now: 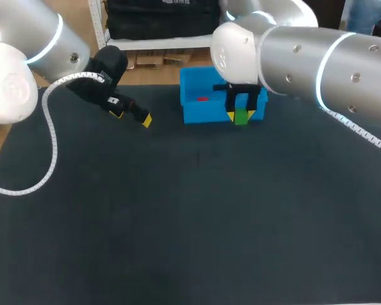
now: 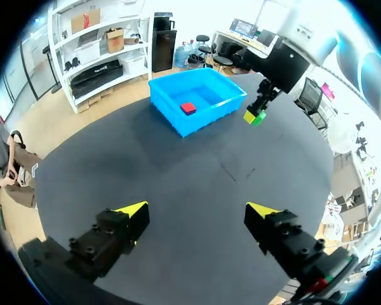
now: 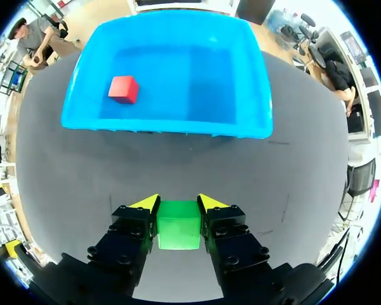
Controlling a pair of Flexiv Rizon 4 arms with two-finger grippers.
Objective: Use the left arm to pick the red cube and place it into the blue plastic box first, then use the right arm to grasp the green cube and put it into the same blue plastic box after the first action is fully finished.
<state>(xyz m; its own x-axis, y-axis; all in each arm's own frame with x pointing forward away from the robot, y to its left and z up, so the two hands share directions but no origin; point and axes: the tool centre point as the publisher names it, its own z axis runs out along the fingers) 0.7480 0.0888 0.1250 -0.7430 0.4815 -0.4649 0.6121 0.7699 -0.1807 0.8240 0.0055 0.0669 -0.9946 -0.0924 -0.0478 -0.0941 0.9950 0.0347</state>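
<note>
My right gripper (image 3: pixel 178 204) is clamping the green cube (image 3: pixel 178 232) between both fingers, and since the blue plastic box (image 3: pixel 165 125), holding the red cube (image 3: pixel 123 89), is lying just ahead, I am aiming to clear its near wall before releasing.

Item: tabletop (image 1: pixel 197 229), one. Dark, near-black matte surface, flat and even in tone, and it ran the full width of the head view.

Surface detail: marks (image 1: pixel 198 157), a few faint, short and thin, lay near the middle; they were also seen in the left wrist view (image 2: pixel 236 173).
</note>
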